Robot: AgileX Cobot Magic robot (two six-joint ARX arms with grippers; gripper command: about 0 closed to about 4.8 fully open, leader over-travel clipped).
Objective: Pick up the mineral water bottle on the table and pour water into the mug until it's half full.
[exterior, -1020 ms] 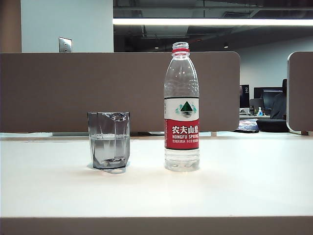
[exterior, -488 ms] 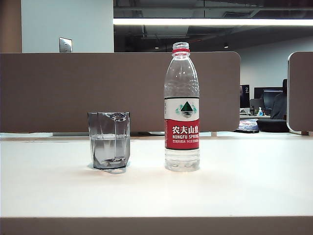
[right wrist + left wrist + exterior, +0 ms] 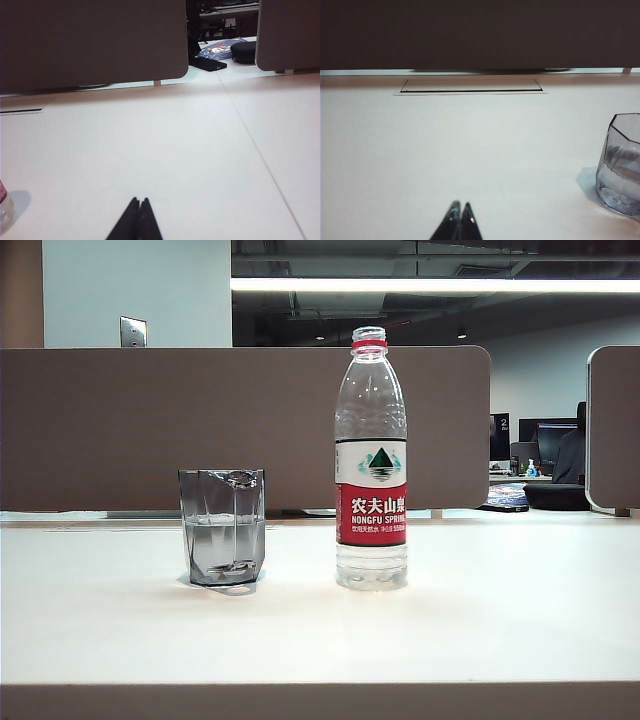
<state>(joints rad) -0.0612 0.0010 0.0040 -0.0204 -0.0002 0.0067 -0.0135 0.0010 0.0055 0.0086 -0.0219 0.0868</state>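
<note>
Wide white tabletop [image 3: 500,620] with tan front edge; brown partition panel [image 3: 150,425] runs along its far side, second panel [image 3: 615,425] at the right with a gap between. Through the gap: dark office desks, monitors, small clutter too far off to identify. Nothing stands between the two task items.

Tall clear plastic mineral water bottle [image 3: 371,460] stands upright near table centre, no cap on, red neck ring. White-and-red label with green mountain logo, Chinese characters, "NONGFU SPRING" partly wrapped out of sight; small print below unreadable. Water level inside hard to make out.

Short smoky-grey faceted glass mug [image 3: 222,527] stands upright left of the bottle, apart from it, clear water [image 3: 224,540] up to roughly halfway.

No arm shows in the exterior view. Left wrist view: left gripper [image 3: 459,220], dark fingers pressed together, holding nothing, low over bare table; mug [image 3: 621,162] cut off at frame edge, off to the side; a thin rectangular cable-slot outline [image 3: 470,86] in the tabletop ahead. Right wrist view: right gripper [image 3: 138,216] fully closed, empty, over bare table; only a sliver of the bottle [image 3: 4,207] visible at frame edge.
</note>
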